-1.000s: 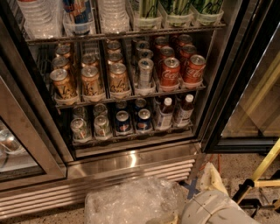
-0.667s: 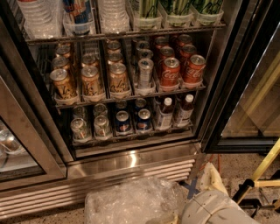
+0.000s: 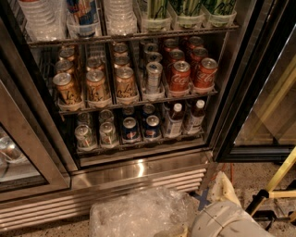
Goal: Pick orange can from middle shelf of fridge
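The fridge (image 3: 138,169) stands with its door open. On the middle shelf (image 3: 138,102), at about 10 o'clock from the centre of the view, three lanes hold orange cans. The front orange can (image 3: 96,87) of the centre lane stands upright with its long axis vertical, its silver lid up and its dark script facing out through the doorway. One like it stands at 9 o'clock of it and one at 3 o'clock, making three in the front row. More stand behind in each lane, but the rear ones are too dim to count surely. To the right of them is one lane of three slim silver cans (image 3: 154,77), then two lanes of red Coca-Cola cans (image 3: 180,75), six in all. All of these are upright. The rack below holds four silver cans (image 3: 85,137), four blue cans (image 3: 131,130) and two small bottles (image 3: 173,121). The rack above holds clear water bottles (image 3: 119,16) and three green-striped tubs (image 3: 187,10). The gripper (image 3: 225,187) is low at 5 o'clock, outside the fridge, in front of the base grille (image 3: 92,203) and well apart from every can. It holds nothing visible, and it is spread wide open. Crumpled clear plastic (image 3: 136,215) lies at 6 o'clock.
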Motion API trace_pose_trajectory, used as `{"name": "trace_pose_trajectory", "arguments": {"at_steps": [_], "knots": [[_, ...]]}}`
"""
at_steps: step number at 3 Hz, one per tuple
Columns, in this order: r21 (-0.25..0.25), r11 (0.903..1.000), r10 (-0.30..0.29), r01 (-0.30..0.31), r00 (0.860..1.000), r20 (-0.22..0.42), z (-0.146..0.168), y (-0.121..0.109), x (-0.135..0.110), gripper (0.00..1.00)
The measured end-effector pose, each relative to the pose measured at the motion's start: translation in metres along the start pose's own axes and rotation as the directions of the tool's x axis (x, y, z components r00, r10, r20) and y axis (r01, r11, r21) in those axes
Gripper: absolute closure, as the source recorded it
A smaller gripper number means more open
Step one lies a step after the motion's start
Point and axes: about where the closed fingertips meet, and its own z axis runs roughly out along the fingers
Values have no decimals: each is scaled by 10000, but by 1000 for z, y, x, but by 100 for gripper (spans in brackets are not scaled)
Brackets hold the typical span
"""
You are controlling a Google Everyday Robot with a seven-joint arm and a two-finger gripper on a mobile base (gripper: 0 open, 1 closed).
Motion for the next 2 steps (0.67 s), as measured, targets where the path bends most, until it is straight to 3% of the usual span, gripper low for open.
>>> {"name": "trace_pose_trajectory", "arguments": {"at_steps": [2], "knots": [[0,10000,0,0,10000,0,0,0,0,0]]}}
